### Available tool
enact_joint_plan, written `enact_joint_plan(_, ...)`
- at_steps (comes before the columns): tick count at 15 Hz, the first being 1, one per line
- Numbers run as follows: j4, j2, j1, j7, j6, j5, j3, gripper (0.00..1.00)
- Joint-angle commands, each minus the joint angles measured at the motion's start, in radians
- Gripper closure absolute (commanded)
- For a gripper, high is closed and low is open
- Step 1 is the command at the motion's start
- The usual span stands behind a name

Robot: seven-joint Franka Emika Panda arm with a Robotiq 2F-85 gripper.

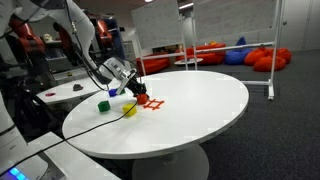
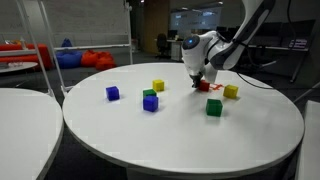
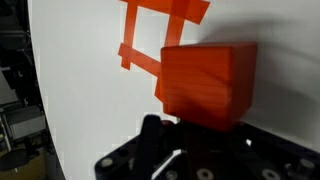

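Observation:
A red block (image 3: 208,85) fills the middle of the wrist view, right against my gripper (image 3: 200,135), which is shut but not on it. The block rests at the edge of an orange tape mark (image 3: 160,35) on the round white table (image 3: 80,100). In both exterior views my gripper (image 1: 137,91) (image 2: 198,78) points down at the table beside the tape mark (image 1: 155,102), with the red block (image 2: 211,87) at its tips. The fingertips are hidden behind the block.
Coloured blocks lie around on the table: a yellow one (image 1: 129,110) and a green one (image 1: 102,104) near the gripper; in an exterior view a blue one (image 2: 113,93), yellow ones (image 2: 158,86) (image 2: 231,91), a green one (image 2: 213,107) and a green block behind a blue one (image 2: 150,100).

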Motion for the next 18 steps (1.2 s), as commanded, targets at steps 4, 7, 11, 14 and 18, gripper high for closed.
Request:
enact_joint_plan(4,0.022,0.018,-0.037,-0.019,-0.045,-0.029,0.055,1.0)
enact_joint_plan(7,0.046,0.041,-0.037,-0.046,-0.075,-0.043,0.08,1.0)
enact_joint_plan(11,0.068,0.061,-0.033,-0.074,-0.115,-0.069,0.111,1.0)
enact_joint_plan(14,0.089,0.078,-0.03,-0.092,-0.149,-0.09,0.131,1.0)
enact_joint_plan(18,0.097,0.084,-0.032,-0.099,-0.168,-0.11,0.152,1.0)
